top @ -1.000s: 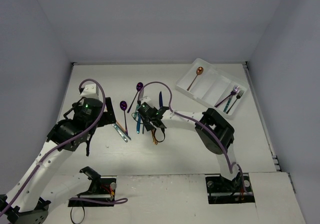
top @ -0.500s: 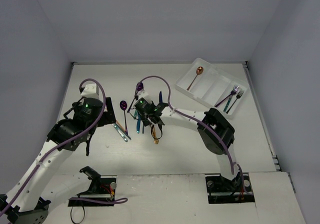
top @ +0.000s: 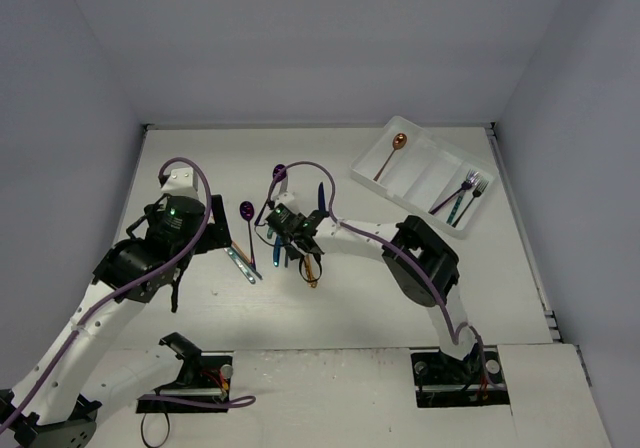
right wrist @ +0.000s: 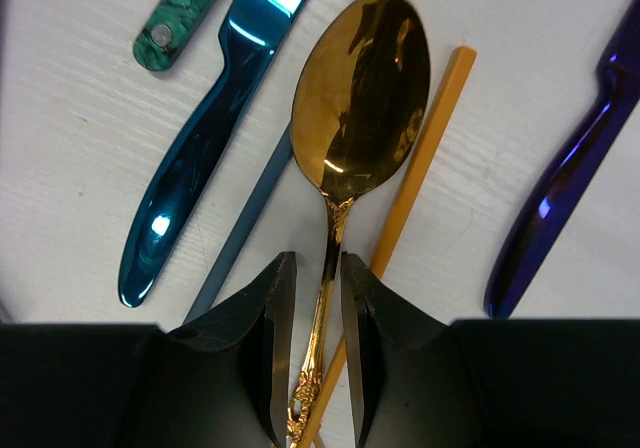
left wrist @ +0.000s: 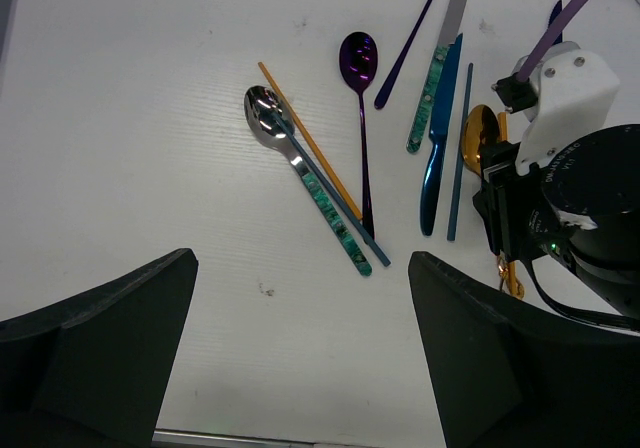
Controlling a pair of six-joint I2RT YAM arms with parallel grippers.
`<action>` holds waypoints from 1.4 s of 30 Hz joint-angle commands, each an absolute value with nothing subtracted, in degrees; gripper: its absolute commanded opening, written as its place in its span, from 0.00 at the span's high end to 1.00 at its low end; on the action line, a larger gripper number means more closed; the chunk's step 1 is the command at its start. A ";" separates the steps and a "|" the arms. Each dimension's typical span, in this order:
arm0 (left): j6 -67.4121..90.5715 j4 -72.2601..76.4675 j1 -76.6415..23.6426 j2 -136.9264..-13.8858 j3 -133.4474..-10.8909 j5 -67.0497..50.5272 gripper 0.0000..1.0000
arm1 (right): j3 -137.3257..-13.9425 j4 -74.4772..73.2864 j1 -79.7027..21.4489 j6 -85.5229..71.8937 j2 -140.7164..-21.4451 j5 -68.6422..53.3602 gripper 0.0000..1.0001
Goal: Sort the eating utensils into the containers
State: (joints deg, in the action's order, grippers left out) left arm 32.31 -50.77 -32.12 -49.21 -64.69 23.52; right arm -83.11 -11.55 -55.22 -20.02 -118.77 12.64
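Where the right gripper (right wrist: 315, 260) stands over the middle of the white tabletop (top: 340, 318), its two black fingers (right wrist: 272, 348) are drawn close together with a thin handle between them. Whether they press on it cannot be told.

1. Gold shiny metal spoon (right wrist: 360, 98). The ornate handle runs between the fingertips. The oval bowl lies just beyond them, flat on the tabletop. Long axis: bowl toward the far edge, handle end toward the near edge.
2. Thin orange chopstick (right wrist: 420, 168). It slants close along one side of the gold spoon's bowl, and its lower end crosses the handle at the fingers.
3. Slim grey-blue chopstick (right wrist: 250, 218). It lies just beside the bowl on the other side.
4. Glossy teal-blue knife (right wrist: 200, 158). It lies next outward, roughly parallel to the grey-blue chopstick.
5. Green marbled utensil handle (right wrist: 185, 13). It lies beyond the knife.
6. Dark purple-blue knife handle (right wrist: 560, 198). It lies outward of the orange chopstick.
7. Left gripper (left wrist: 300, 260). The fingers are spread wide with nothing between them, above the left half of the tabletop. A silver spoon with green handle (left wrist: 300, 168) and a purple spoon (left wrist: 358, 68) lie in its view.
8. White rectangular plastic cutlery tray (top: 425, 173). It sits at the far right corner, well apart from the gold spoon. A copper-orange spoon (top: 392, 156) lies in one end compartment and forks (top: 462, 196) in the opposite end one.
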 commanded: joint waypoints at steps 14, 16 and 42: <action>31.29 -49.57 -31.73 -48.89 -66.33 23.91 0.15 | -84.23 -11.95 -54.37 -23.11 -118.47 15.42 1.00; 31.35 -49.57 -31.73 -48.81 -66.30 23.91 0.15 | -85.24 -11.90 -53.65 -23.06 -117.20 15.58 1.00; 33.91 -49.66 -31.64 -49.21 -64.18 22.01 0.16 | -105.61 -9.78 -22.01 -37.99 -114.50 19.93 1.00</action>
